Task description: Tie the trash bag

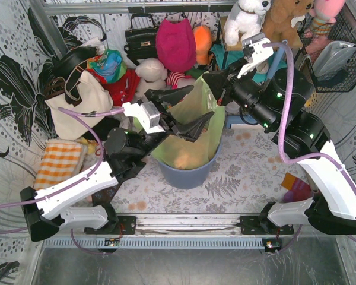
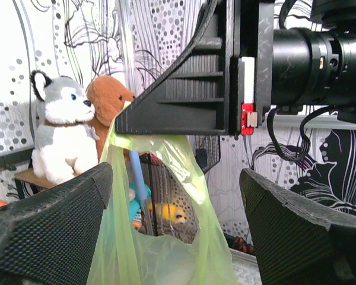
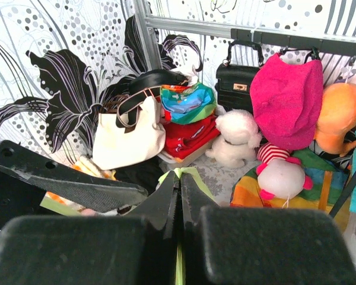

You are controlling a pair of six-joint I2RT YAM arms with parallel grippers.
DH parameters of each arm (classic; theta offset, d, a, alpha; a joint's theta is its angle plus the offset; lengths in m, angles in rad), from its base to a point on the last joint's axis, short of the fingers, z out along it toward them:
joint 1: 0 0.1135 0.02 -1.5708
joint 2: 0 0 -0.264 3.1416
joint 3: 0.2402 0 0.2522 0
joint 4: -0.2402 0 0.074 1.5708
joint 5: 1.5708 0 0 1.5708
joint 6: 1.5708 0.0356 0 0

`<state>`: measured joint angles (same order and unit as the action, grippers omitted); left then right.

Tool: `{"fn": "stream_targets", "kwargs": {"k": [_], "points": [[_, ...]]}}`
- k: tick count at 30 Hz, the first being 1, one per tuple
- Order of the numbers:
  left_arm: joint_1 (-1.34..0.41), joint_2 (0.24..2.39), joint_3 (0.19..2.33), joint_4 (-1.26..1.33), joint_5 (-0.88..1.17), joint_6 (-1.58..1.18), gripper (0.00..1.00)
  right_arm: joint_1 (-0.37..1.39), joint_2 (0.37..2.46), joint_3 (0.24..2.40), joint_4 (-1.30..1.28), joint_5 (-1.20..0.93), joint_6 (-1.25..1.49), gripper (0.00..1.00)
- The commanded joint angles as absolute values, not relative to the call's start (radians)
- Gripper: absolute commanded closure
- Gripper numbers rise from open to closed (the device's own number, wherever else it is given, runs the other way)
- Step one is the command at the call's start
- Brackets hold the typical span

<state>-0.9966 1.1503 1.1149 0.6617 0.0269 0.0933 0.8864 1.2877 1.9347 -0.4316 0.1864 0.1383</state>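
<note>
Top external, centre: right gripper (image 1: 206, 79) is clamping the trash bag (image 1: 193, 145) at its top, while wide-spread left gripper (image 1: 187, 111) is straddling it.

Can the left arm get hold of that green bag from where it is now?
Probably yes. The left end effector is open around the trash bag's raised plastic, with nothing in between. The right end effector, shut on the bag's top edge, sits close by, so room looks tight.

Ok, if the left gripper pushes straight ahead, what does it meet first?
Probably the trash bag, hanging right ahead of the open left gripper; the right gripper pinches its top just above, though depth is unclear.
</note>
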Motion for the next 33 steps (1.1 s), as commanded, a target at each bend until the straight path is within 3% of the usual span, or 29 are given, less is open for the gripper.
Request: {"fn": "stream_targets", "kwargs": {"k": [1, 26, 29, 33], "points": [[-1.003, 1.145, 1.089, 0.796, 0.006, 0.147, 0.03, 0.887, 1.258, 1.917, -0.385, 0.172, 0.158, 1.00], [-1.003, 1.319, 1.248, 0.822, -0.040, 0.195, 0.00, 0.887, 1.272, 1.964, -0.412, 0.062, 0.188, 1.00], [-1.003, 1.329, 1.256, 0.798, -0.053, 0.204, 0.12, 0.886, 1.292, 2.018, -0.478, 0.058, 0.202, 1.00], [-1.002, 1.334, 1.252, 0.776, -0.054, 0.206, 0.39, 0.887, 1.328, 2.106, -0.581, 0.060, 0.209, 1.00]]}}
